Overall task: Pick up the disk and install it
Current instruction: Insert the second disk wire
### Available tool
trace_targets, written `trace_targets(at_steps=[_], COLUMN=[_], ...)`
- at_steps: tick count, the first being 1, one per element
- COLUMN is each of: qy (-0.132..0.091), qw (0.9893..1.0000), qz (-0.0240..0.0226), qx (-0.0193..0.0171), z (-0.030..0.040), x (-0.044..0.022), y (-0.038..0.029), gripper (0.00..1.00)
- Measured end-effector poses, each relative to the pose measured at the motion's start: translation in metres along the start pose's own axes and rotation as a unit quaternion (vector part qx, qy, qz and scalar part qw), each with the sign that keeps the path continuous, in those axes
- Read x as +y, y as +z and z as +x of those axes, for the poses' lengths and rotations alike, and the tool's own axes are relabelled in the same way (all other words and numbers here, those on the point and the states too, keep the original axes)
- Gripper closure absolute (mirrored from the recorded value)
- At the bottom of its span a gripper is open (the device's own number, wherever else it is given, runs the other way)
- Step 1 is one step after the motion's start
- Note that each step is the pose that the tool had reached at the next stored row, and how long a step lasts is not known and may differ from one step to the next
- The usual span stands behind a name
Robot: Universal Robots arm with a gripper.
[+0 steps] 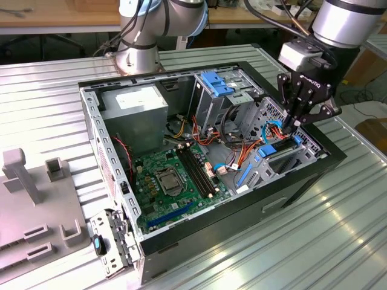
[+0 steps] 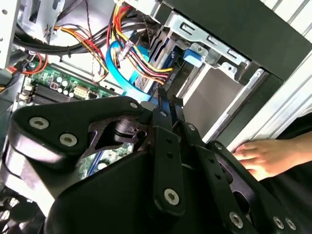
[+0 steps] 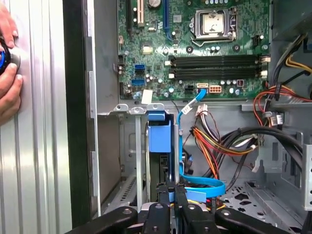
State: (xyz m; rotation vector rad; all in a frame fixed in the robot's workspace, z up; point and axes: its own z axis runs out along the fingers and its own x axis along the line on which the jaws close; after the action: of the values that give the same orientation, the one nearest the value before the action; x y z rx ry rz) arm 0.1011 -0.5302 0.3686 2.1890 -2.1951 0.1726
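Note:
The disk (image 3: 159,137) stands on edge in a slot of the grey drive cage (image 1: 290,158) at the front corner of the open computer case, its bright blue carrier (image 1: 282,147) showing. My gripper (image 1: 292,127) hangs just above that end of the cage, among the blue and orange cables. Its black fingers (image 3: 169,191) are nearly together, with their tips at the near end of the disk's dark edge in both wrist views. Something thin seems clamped between them.
A person's hand (image 3: 7,73) rests on the ribbed table beside the case wall (image 3: 75,122). A blue flat cable (image 3: 202,184) loops close to the fingers. The motherboard (image 1: 175,178), power supply (image 1: 136,112) and a fixed blue bracket (image 1: 216,83) fill the case.

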Motion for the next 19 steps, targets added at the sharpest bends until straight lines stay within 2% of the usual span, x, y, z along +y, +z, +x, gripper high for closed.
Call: trace_targets(at_steps=[2, 5, 9, 10, 11, 12, 13, 14, 16, 19], qy=[0.000, -0.002, -0.003, -0.003, -0.003, -0.002, -0.001, -0.001, 0.000, 0.000], qw=[1.0000, 1.0000, 1.0000, 1.0000, 0.9999, 0.9996, 0.9994, 0.9990, 0.9987, 0.9983], qz=[0.0020, 0.0033, 0.0044, 0.0051, 0.0051, 0.0051, 0.0050, 0.0050, 0.0050, 0.0050], qx=[-0.0010, -0.0010, -0.0010, -0.0010, -0.0093, -0.0292, -0.0330, -0.0436, -0.0509, -0.0589], z=[0.0016, 0.0013, 0.0017, 0.0032, 0.0039, 0.0087, 0.0155, 0.0196, 0.0229, 0.0282], x=[0.0037, 0.0041, 0.0046, 0.0050, 0.0051, 0.0048, 0.0048, 0.0048, 0.0048, 0.0049], y=[0.0015, 0.0043, 0.0111, 0.0150, 0.0156, 0.0160, 0.0170, 0.0175, 0.0179, 0.0187], gripper=[0.84, 0.84, 0.84, 0.84, 0.84, 0.84, 0.84, 0.84, 0.84, 0.84])
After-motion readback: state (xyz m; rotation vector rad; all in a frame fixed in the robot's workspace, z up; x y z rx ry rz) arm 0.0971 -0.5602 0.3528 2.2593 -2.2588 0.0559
